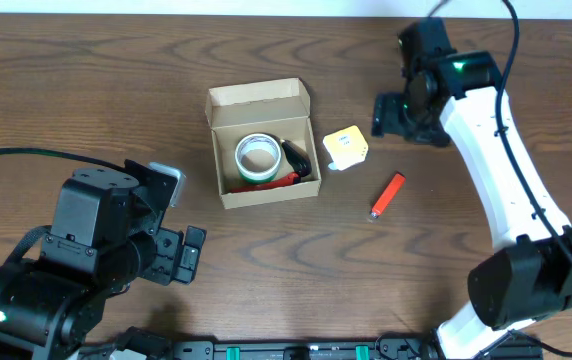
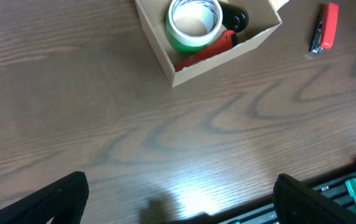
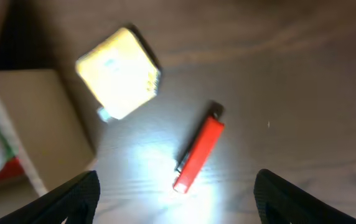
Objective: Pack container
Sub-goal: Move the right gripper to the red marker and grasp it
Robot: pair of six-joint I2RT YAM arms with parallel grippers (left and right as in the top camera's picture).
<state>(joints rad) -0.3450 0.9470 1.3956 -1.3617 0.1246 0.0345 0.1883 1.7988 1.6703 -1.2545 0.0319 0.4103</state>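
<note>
hovering over the table (image 1: 86, 80), the right gripper (image 3: 177, 177) has its jaws spread wide and holds nothing. the red stapler (image 3: 198, 154) lies on the wood between those jaws, slanted across the gap, so the pose looks chosen for coming down over it. the yellow block (image 3: 119, 71) sits further ahead of the jaws and off to one side, near the stapler but apart from it. the box (image 1: 269, 194) stands beyond that same side jaw with its lid flap thrown back, which leaves its mouth free for dropping things in. inside it a green tape roll (image 2: 193, 22) lies flat, with a black piece (image 2: 237, 18) and a red tool (image 2: 212, 48) tucked beside it. the left gripper (image 2: 181, 180) is also wide open and empty, with the box well ahead of its jaws and only bare wood between them; it is likely keeping out of the way. judging by what lies outside the box, the packing is part done and the stapler seems the next pick. its slant may call for a wrist turn so the jaws close across its narrow width.
</note>
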